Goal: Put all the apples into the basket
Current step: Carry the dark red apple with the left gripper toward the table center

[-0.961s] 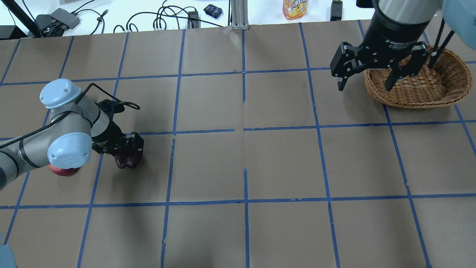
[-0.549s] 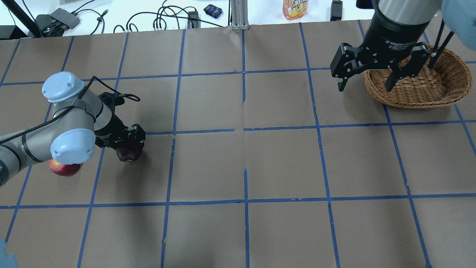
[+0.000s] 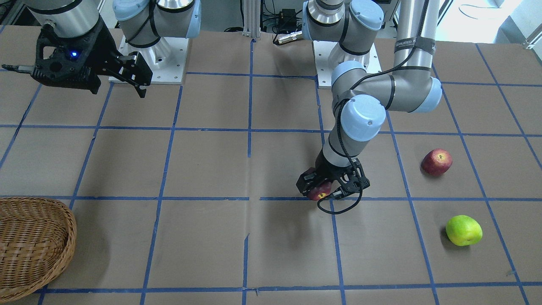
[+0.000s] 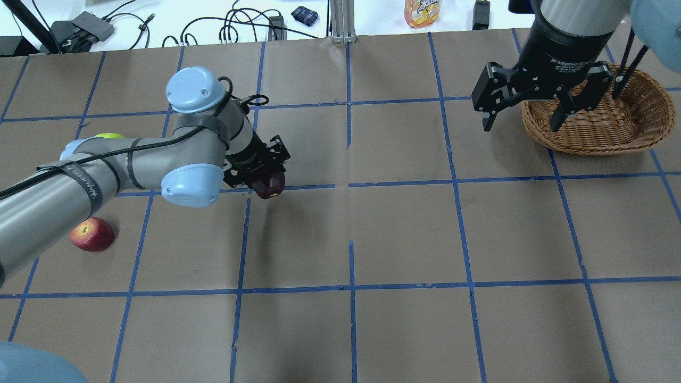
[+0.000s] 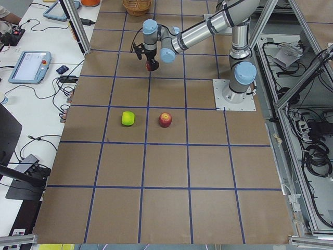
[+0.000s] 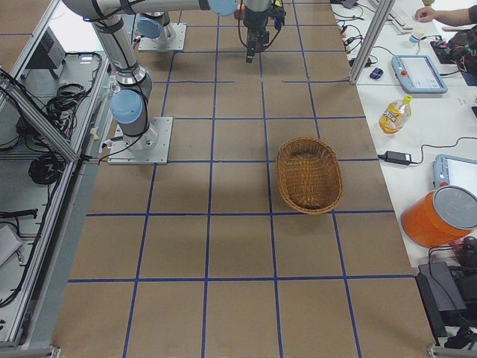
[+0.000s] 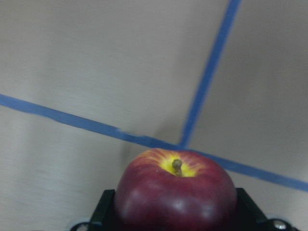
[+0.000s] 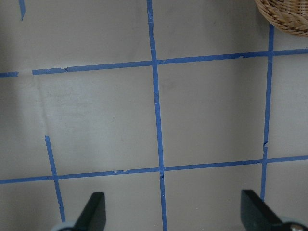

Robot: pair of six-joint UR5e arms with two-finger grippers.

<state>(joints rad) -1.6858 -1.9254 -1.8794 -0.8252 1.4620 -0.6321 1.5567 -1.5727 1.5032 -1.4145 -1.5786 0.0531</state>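
My left gripper is shut on the dark maroon apple and holds it above the table, left of centre. The apple fills the bottom of the left wrist view, stem up, and shows in the front view. The red apple with a yellowish top and the yellow-green apple lie on the table at the far left; my left arm mostly hides the green one in the overhead view. My right gripper is open and empty beside the left rim of the wicker basket, which holds no apples.
The table is brown paper with a blue tape grid. A juice bottle, cables and small devices lie along the far edge. An orange bucket and tablets stand on the side bench past the basket.
My left gripper has lifted the maroon apple and carried it right and farther back, toward the table's middle. The red apple is now uncovered. The right gripper has not moved.
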